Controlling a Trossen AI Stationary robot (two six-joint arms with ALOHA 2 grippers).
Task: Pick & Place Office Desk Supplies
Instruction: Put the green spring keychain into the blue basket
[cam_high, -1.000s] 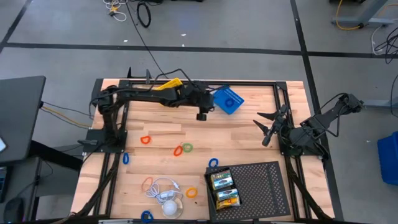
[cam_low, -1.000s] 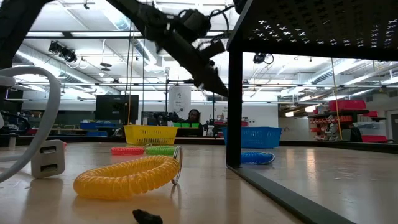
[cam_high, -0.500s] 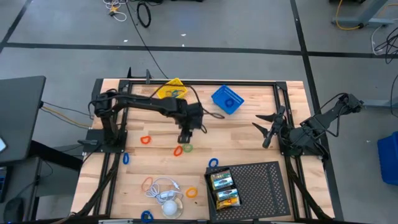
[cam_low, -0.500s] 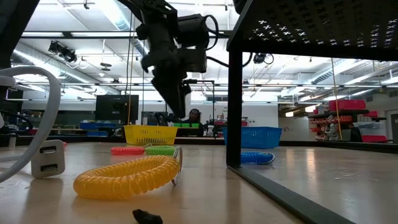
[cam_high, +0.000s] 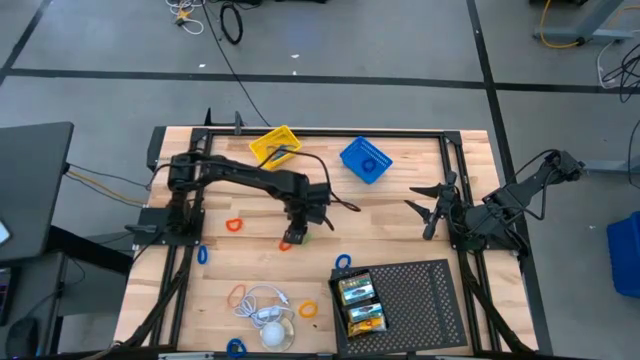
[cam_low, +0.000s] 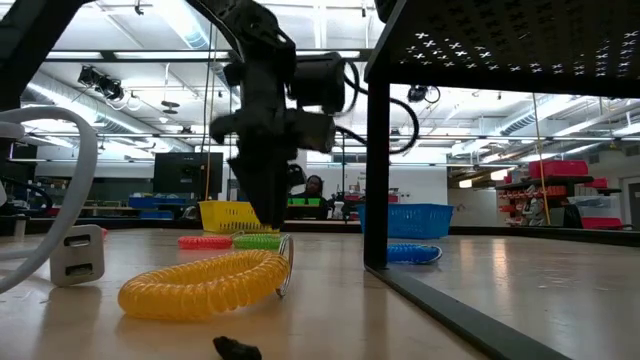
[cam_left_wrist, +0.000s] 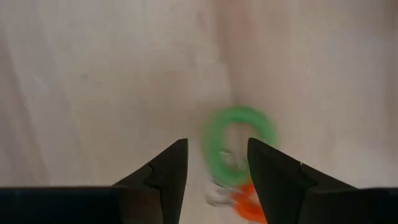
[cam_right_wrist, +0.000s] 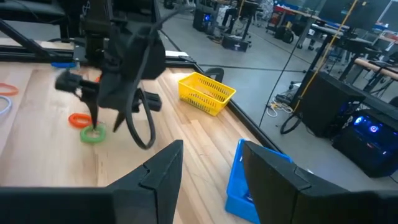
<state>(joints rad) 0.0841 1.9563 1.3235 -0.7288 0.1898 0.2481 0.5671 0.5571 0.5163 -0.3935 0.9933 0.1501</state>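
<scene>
Two matte black jointed arms, left pincer (cam_high: 293, 238) with tapered dark wedge fingers (cam_left_wrist: 163, 177), boxy black wrist housing, looping black cable, right pincer (cam_high: 428, 208) likewise dark and pointed

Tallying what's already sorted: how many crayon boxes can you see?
2. Both lie in the black tray, at its left end: one crayon box behind, the other in front. None seen elsewhere.

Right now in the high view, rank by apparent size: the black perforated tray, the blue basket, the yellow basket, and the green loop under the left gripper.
1. Black perforated tray, clearly largest.
2. Blue basket and yellow basket: too alike to rank.
3. Green loop, smallest, partly hidden by the left gripper.
</scene>
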